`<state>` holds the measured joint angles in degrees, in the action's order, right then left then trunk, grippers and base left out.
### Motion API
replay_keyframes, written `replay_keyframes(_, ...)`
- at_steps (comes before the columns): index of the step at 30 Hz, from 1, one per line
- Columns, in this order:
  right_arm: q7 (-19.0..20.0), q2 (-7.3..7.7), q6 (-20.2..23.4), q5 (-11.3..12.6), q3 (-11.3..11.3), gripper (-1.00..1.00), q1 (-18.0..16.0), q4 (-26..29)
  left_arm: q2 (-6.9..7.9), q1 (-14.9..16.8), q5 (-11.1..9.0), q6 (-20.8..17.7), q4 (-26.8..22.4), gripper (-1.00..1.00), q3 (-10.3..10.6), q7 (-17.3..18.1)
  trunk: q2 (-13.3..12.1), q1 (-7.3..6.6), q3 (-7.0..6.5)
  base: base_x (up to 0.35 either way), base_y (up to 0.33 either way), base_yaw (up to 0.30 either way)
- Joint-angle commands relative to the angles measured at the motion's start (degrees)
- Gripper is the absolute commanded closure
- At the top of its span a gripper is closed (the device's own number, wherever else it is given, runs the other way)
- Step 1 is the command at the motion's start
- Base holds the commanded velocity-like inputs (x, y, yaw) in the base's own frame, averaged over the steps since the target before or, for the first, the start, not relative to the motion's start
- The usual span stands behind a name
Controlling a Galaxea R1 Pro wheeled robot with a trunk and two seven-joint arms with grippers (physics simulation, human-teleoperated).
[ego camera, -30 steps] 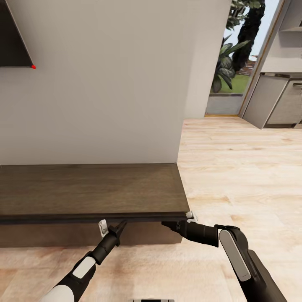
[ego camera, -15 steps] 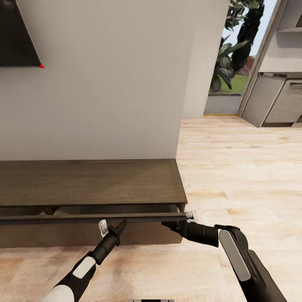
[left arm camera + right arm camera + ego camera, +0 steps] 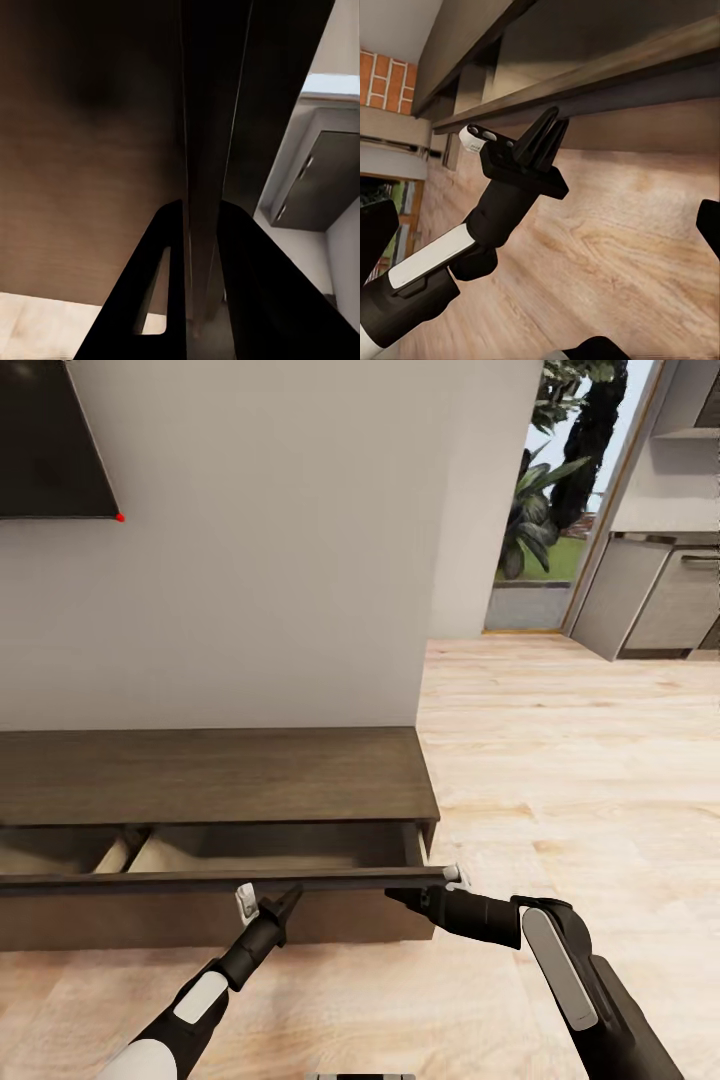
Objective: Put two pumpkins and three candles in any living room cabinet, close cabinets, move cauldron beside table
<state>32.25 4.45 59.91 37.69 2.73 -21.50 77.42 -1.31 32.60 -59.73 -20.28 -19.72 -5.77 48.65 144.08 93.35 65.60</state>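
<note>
A: Starting at the far left, what do we have?

B: We see the dark corner of the TV [image 3: 45, 440] high on the white wall [image 3: 270, 560], with a small red light at its lower corner. Below it runs the cabinet [image 3: 215, 775], long, low and dark brown, standing against that wall on the light plank floor [image 3: 560, 760].

A: And its front?

B: We find the drawer front [image 3: 220, 878] standing out from the cabinet body, so we look down into the open drawer [image 3: 270, 845]. A divider splits the inside into compartments, and the inner surfaces we can make out are bare and beige.

A: Where are our arms?

B: The left gripper [image 3: 285, 905] sits at the lower edge of the drawer front, near its middle. In the left wrist view the jaws of that left gripper [image 3: 201, 247] stand to either side of the panel's thin edge, gripping it. The right wrist view shows the same gripper [image 3: 544, 139] up against the front's underside.

A: And to the right?

B: The right gripper [image 3: 405, 897] is tucked under the drawer front's right end, by the cabinet's corner. We cannot tell how its jaws stand. Further right, an open doorway [image 3: 535, 575] shows green plants outside, then grey kitchen units [image 3: 655, 595].
</note>
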Motion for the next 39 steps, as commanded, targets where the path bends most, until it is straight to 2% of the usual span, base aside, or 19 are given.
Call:
replay_keyframes(1, 0.4, 0.03, 0.1, -0.4, 0.0, -1.00, 0.0, 0.0, -0.01, 0.0, 0.3, -0.1, 1.4, 1.00, -0.5, 0.0, 0.0, -0.03, 0.05, -0.215, 0.000, 0.000)
replay_keyframes(13, 0.4, 0.03, 0.1, -0.4, 0.1, -1.00, 0.0, 0.0, -0.01, 0.0, 0.4, -0.1, 1.4, 1.00, -0.6, -0.1, 0.0, -0.03, 0.05, -0.216, 0.000, 0.000)
replay_keyframes(24, 0.4, 0.03, 0.1, -0.4, 0.1, -1.00, 0.0, 0.0, -0.01, 0.0, 0.3, -0.1, 1.4, 1.00, -0.6, -1.3, 0.0, -0.03, 0.05, -0.030, 0.000, 0.000)
replay_keyframes(33, 0.4, 0.03, 0.1, -0.4, 0.1, -1.00, 0.0, 0.0, 0.00, 0.0, 0.4, -0.1, 1.4, 1.00, -0.6, -1.4, 0.0, -0.03, 0.05, -0.186, 0.000, 0.000)
replay_keyframes(39, 0.4, 0.03, 0.1, -0.4, 0.1, -1.00, 0.0, 0.0, -0.01, 0.0, 0.4, -0.1, 1.4, 1.00, -0.6, -1.6, 0.0, -0.03, 0.05, -0.027, 0.000, 0.000)
